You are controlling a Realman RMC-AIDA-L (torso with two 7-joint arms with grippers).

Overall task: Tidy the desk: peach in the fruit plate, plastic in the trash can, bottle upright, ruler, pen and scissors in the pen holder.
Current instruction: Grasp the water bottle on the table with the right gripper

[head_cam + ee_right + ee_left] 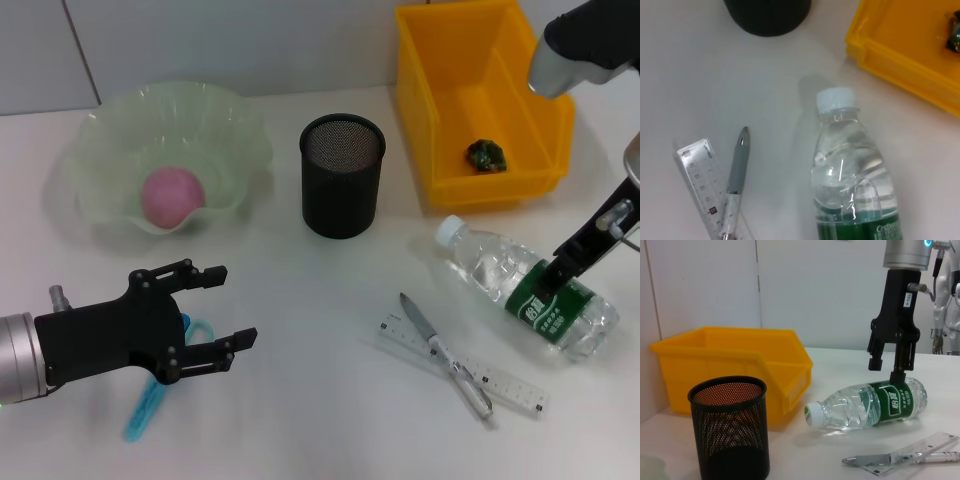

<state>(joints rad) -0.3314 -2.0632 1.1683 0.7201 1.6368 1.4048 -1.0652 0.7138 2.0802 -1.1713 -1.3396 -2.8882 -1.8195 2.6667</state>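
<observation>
My left gripper (pixel 212 305) hangs with its fingers spread apart, holding nothing, in front of the fruit plate (pixel 90 155) and well left of the pen holder (pixel 342 175). Under it lie the scissors (pixel 150 400) on the desk (pixel 320 400), partly hidden by my hand, so only the blue handle loop and blade cover show.

The fruit plate, left of the pen holder, has the peach (pixel 172 196) resting in it. The pen holder stands upright; in the left wrist view its inside (pixel 730 392) is dark and I cannot make out anything in it. Right of the pen holder, the trash can (pixel 440 100) holds a small crumpled dark green piece of plastic (pixel 486 155).

In front of the pen holder and to its right, the pen (pixel 440 350) lies crossed over the ruler (pixel 500 380). Further right the bottle (pixel 500 270) lies on its side, cap pointing toward the pen holder. My right gripper (pixel 891 367) reaches down toward the bottle's green label, fingers parted, both fingertips still just above it. The arm above is cut off at the edge.
</observation>
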